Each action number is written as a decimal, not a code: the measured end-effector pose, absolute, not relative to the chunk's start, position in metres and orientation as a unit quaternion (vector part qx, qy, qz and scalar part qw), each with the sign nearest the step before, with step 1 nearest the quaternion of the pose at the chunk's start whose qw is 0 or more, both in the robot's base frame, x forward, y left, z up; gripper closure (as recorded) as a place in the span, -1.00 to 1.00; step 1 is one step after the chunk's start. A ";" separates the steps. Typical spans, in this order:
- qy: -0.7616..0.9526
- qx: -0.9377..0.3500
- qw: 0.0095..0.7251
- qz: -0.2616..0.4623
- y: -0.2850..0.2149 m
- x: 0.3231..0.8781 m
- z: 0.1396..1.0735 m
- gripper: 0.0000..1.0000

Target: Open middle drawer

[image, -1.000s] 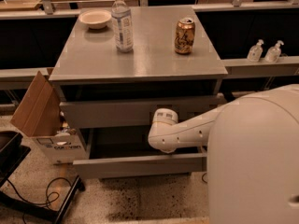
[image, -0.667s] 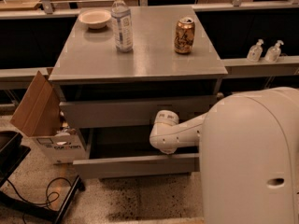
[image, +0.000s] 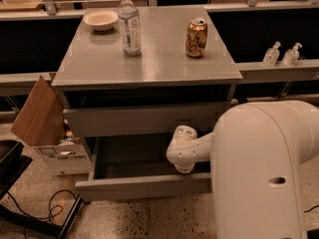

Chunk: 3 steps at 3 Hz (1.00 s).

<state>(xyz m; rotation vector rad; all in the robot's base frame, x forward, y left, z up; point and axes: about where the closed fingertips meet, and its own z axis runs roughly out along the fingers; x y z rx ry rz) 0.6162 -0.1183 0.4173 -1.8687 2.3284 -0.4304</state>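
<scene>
Grey, plain and handleless on its front panel: logged as the middle drawer (image: 144,185), second in the grey cabinet (image: 149,71). Found it pulled out toward the camera, below the shut upper drawer (image: 139,119) and just above the speckled floor (image: 149,218). Noted the long axis lying left to right across the view, front panel facing the camera, open top facing up. Inside, saw only a bare dark grey bottom and walls. Located the gripper (image: 183,156) at the end of the white arm (image: 259,173), over the drawer's right half, behind the front panel and under the upper drawer's lower edge. Probably within the cavity, contact not confirmable. Cannot tell whether fingers are spread or pressed together. On the cabinet top, recorded a water bottle (image: 130,26), a can (image: 196,38) and a bowl (image: 100,20), all upright. At the cabinet's left side, a cardboard box (image: 37,116).
</scene>
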 end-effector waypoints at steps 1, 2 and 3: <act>0.770 -0.618 0.063 -0.142 -0.118 0.616 0.417 1.00; 0.783 -0.604 0.045 -0.138 -0.135 0.578 0.424 1.00; 0.851 -0.514 0.019 -0.109 -0.173 0.459 0.478 1.00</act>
